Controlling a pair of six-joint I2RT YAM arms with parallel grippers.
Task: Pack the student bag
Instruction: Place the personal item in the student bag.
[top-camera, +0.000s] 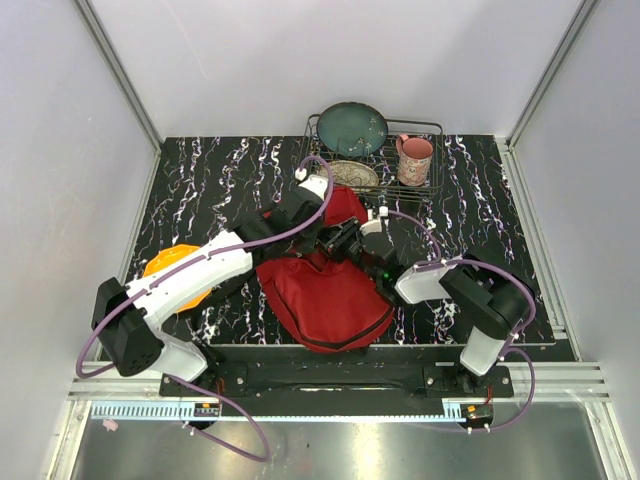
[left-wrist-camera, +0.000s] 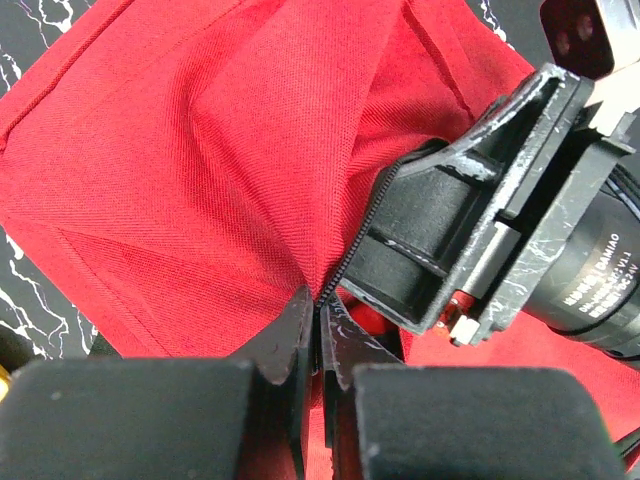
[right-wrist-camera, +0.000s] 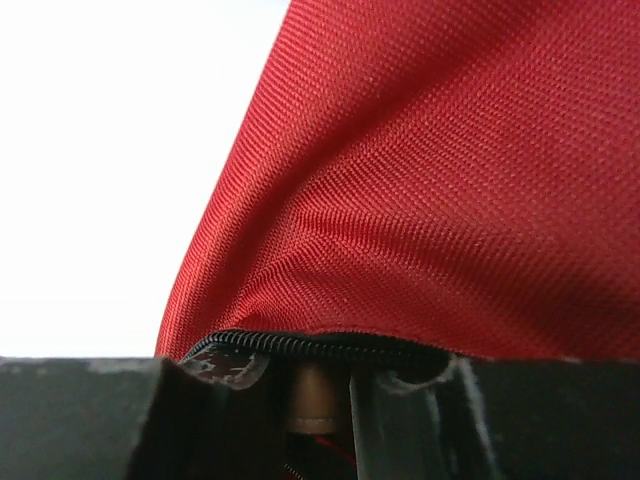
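"Top external view: what's in the middle?"

"Big red bag (top-camera: 320, 295), slumped on a black marbled table (top-camera: 200, 190), centre of frame, a bit below mid-height. Both arms reach in over its upper end."

"Where do the arms come from?"

"Left arm (top-camera: 190, 275) from the lower left, right arm (top-camera: 480, 300) from the lower right. Left gripper (top-camera: 330, 238) & right gripper (top-camera: 352, 240) sit just beside each other at the bag's upper end."

"Left wrist view: what's the left gripper doing?"

"It's at bottom centre (left-wrist-camera: 318, 310), tips pressed together & pinching the bag's edge right at the black zip (left-wrist-camera: 360, 235). Red cloth of the bag (left-wrist-camera: 200, 150) rises from the pinch & fills the upper left. Right gripper (left-wrist-camera: 390, 225) is at the right of frame, black fingers (left-wrist-camera: 430, 165) poked in under the zip edge."

"Right gripper: apart or together?"

"Can't tell. In the right wrist view the bag (right-wrist-camera: 450, 180) fills most of the frame. The zip (right-wrist-camera: 300, 343) runs along the bottom, across the tops of the fingers (right-wrist-camera: 220, 420). A narrow gap shows btw them, but there's no telling if they grip anything."

"Anything else on the table?"

"Wire rack (top-camera: 440, 150) at top centre w/ a green plate (top-camera: 352, 128) & a pink mug (top-camera: 414, 158). Patterned dish (top-camera: 352, 175) near the rack's lower left corner. Orange disc (top-camera: 165, 268) at left, partly under the left arm."
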